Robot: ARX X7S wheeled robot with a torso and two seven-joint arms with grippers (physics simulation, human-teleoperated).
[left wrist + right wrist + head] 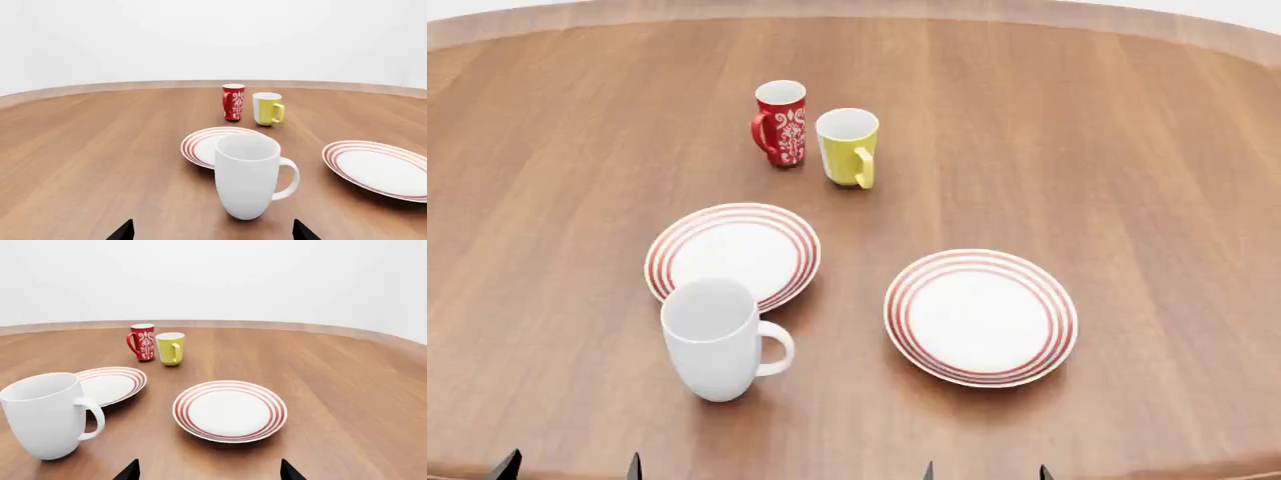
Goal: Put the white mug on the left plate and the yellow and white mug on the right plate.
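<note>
The large white mug (pixel 715 342) stands upright on the table just in front of the left plate (pixel 734 256), handle to the right. It also shows in the left wrist view (pixel 248 174) and the right wrist view (pixel 48 413). The yellow and white mug (pixel 849 146) stands farther back, beside a red mug. The right plate (pixel 981 316) lies empty. My left gripper (pixel 569 467) is open, short of the white mug; its fingertips (pixel 123 232) are spread wide. My right gripper (pixel 985 472) is open in front of the right plate (pixel 230 410).
A red mug with a white floral pattern (pixel 781 122) stands left of the yellow mug, almost touching it. The round wooden table (pixel 1121 150) extends far back and to both sides; it runs on beneath the gripper tips.
</note>
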